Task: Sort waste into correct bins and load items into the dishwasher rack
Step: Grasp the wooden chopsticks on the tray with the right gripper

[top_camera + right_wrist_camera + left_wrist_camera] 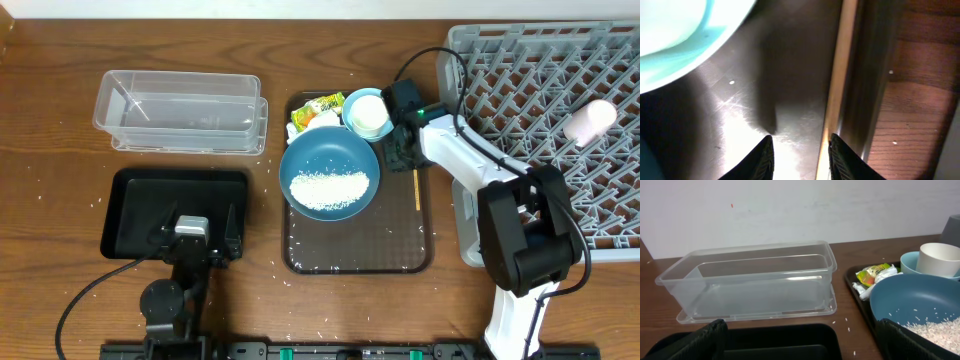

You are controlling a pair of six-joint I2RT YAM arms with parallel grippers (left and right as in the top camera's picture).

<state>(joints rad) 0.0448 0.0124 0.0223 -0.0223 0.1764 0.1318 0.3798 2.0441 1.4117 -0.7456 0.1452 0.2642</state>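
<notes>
The dark-blue dish [330,160] holds the rice heap [329,189] on a brown tray [355,245]. Behind it lie the wrapper with white paper [313,113] and the light-blue bowl [352,100] with the cream cup [369,115] inside. A pink cup [590,120] lies in the grey rack [560,60]. My right gripper [400,150] is low over the brown tray beside the bowl [675,50], open [801,160], with a wooden stick [840,75] along its right finger. Over the black tray [130,210] my left gripper [195,240] hangs wide open [800,350]. The clear tub [180,110] holds nothing.
The wooden stick [417,188] lies along the brown tray's right rim. Loose rice grains [848,321] dot the table between the black tray and the brown tray. The rack's near-left corner sits close to my right arm.
</notes>
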